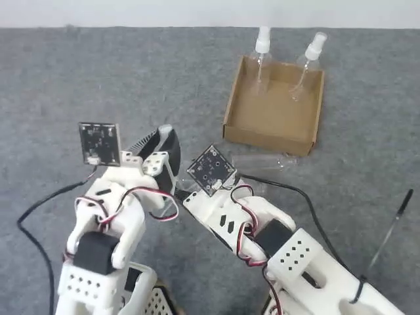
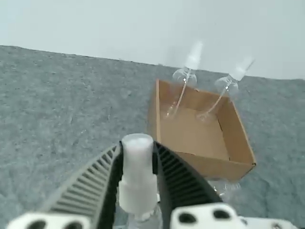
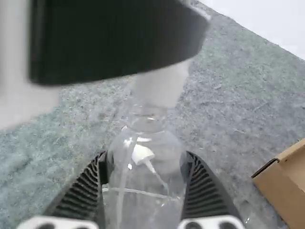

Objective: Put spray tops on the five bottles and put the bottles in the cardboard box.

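Clamps a white spray top [image 2: 137,167] in the left hand [image 2: 138,145], pinched from both sides and set on the neck of a clear bottle [image 3: 143,200]; cannot tell whether screwed tight. Grips that bottle around its shoulders in the right hand [image 3: 145,162], upright, just below the top. Meets, hand over hand, near the middle of the grey tabletop [image 1: 98,79], at about 7 o'clock from the cardboard box [image 1: 266,139]. Leaning on the box's far wall, bases inside and spray heads past the rim: a first topped bottle [image 1: 261,62] at 12 o'clock and a second topped bottle [image 1: 308,65] at 1 o'clock. Lying on its side just beside the near wall, at 6 o'clock: a spare bottle [image 1: 262,161], neck end too faint to judge. Well apart at 4 o'clock from the box: the loose tail of a cable tie, sticking up from the right arm.
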